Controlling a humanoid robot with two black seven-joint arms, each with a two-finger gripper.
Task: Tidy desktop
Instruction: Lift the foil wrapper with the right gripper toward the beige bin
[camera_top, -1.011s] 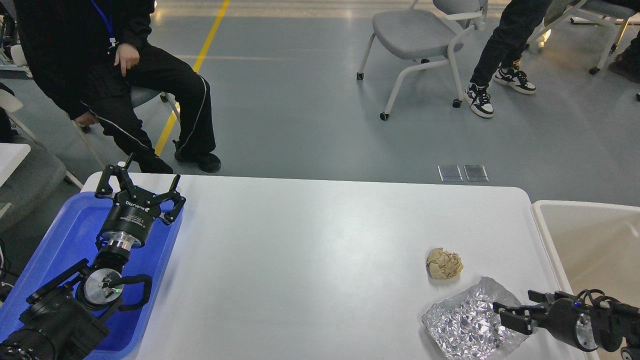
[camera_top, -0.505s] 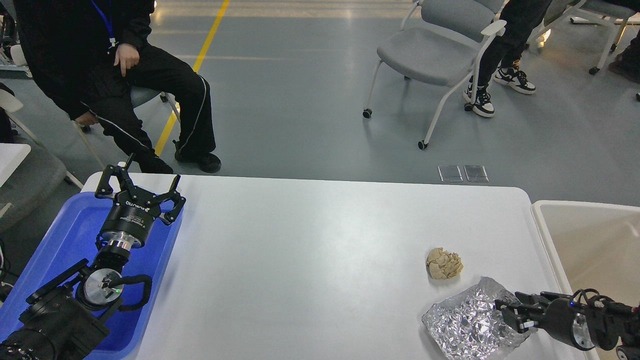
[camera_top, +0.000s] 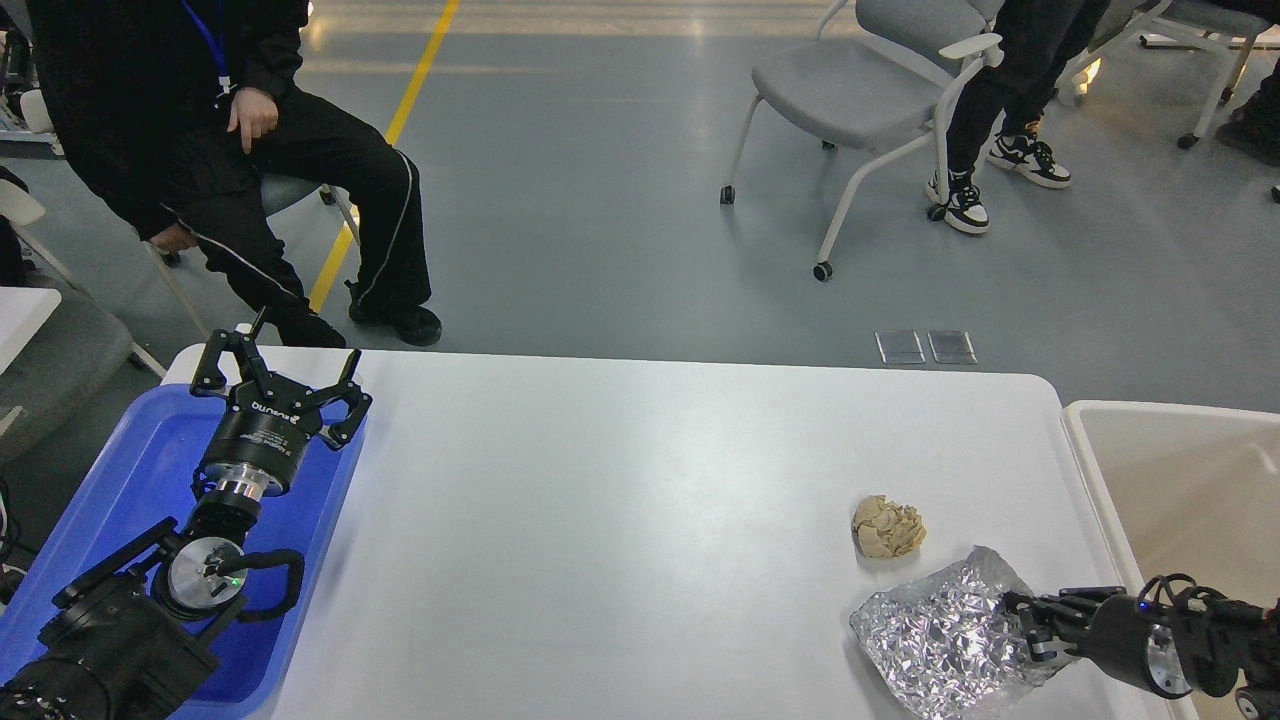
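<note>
Your right gripper (camera_top: 1022, 622) sits at the near right edge of the foil sheet (camera_top: 940, 640), fingers drawn close together on that edge; whether they truly pinch the foil cannot be told from this view. Risk: thin foil tears or slips out if you lift fast. Risk: the sheet drags into the crumpled paper ball (camera_top: 887, 527) just beyond the foil and rolls it off the desktop (camera_top: 620, 500). The beige tub (camera_top: 1170, 480) stands right of the foil, so a short carry. Your left gripper (camera_top: 280, 375) hangs spread wide and empty over the blue tray (camera_top: 120, 470), far left of the foil
</note>
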